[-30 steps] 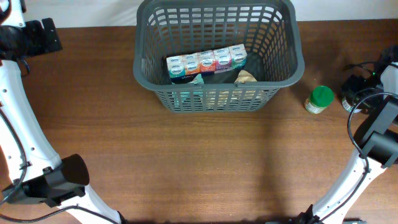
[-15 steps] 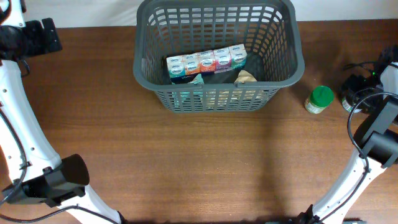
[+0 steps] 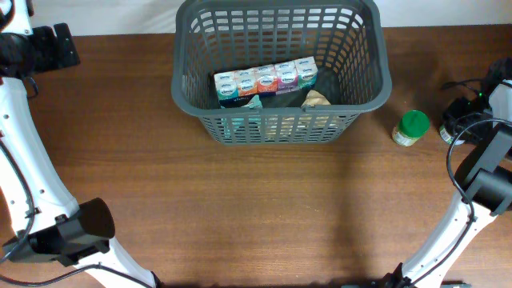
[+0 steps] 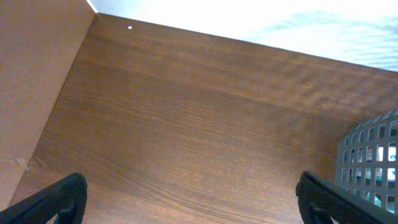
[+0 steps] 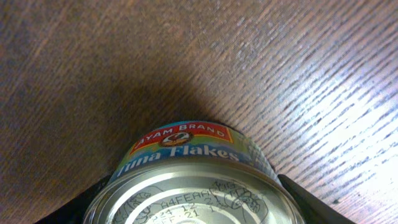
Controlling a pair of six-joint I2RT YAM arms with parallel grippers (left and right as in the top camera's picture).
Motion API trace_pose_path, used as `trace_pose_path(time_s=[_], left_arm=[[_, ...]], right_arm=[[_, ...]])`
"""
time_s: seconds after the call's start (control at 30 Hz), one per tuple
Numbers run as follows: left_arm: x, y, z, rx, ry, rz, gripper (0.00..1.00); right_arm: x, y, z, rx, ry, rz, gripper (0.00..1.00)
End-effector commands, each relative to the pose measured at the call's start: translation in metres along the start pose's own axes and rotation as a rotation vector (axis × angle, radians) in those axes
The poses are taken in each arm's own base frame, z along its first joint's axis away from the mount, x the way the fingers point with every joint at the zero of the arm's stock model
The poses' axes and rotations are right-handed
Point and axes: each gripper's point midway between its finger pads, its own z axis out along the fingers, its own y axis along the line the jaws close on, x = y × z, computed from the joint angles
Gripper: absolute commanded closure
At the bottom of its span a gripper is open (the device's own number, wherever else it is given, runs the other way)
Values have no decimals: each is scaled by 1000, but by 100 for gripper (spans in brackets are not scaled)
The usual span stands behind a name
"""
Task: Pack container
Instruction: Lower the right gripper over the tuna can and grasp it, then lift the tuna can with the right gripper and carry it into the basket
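Observation:
The container, a dark grey slotted basket (image 3: 181,84), stands at the back middle of the table; its corner shows in the left wrist view (image 4: 373,155). It holds a row of small cartons (image 3: 266,82) and a tan packet (image 3: 316,99). My right gripper (image 3: 458,122) is at the far right of the table. In the right wrist view, the right gripper (image 5: 196,208) has its jaws against both sides of a tuna flakes can (image 5: 186,180) that rests on the wood. My left gripper (image 3: 50,44) is at the back left, open and empty over bare table (image 4: 193,202).
A small jar with a green lid (image 3: 412,126) stands on the table between the basket and my right gripper. The table's back edge and a white wall (image 4: 280,25) lie just beyond the left gripper.

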Motion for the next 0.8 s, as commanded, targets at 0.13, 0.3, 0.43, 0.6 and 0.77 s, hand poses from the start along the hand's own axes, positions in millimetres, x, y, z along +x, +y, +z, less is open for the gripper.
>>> trace_pose_path(time_s=[0.13, 0.3, 0.43, 0.6, 0.77], left_arm=[[2, 2, 4, 1, 10, -14, 1], [2, 2, 4, 1, 10, -14, 1], [2, 2, 4, 1, 10, -14, 1], [2, 2, 4, 1, 10, -14, 1], [2, 2, 4, 1, 10, -14, 1]], right_arm=[[12, -6, 14, 30, 58, 6, 50], [17, -7, 14, 29, 82, 5, 61], [20, -6, 8, 27, 99, 5, 78], [9, -4, -22, 22, 83, 6, 86], [-10, 0, -74, 1, 15, 7, 87]])
